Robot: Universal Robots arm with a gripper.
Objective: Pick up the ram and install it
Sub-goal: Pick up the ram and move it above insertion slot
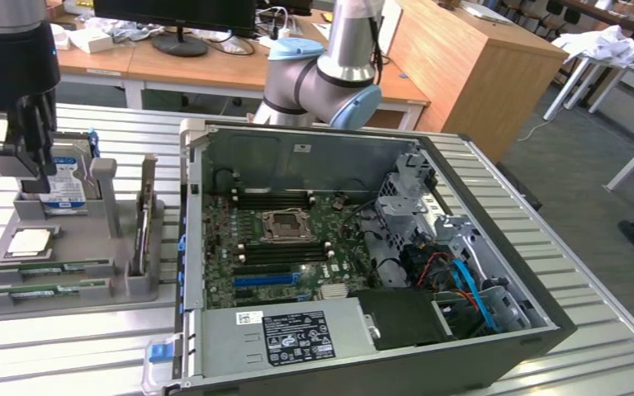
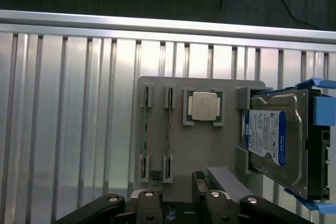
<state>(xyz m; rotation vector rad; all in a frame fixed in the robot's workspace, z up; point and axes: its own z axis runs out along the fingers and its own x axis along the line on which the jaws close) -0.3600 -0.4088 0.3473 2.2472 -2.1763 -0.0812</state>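
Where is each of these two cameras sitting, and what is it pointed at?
Exterior view: off the arm, high beside the table, looking down on the open computer case and gray tray; the arm and its fingers show.
Wrist view: on the wrist, facing straight down at the tray; the open fingers show.
Shared: the tray with hard drive, processor and two ram sticks.

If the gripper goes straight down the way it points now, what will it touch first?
Most likely the gray tray, close to its edge, though the depth is unclear.
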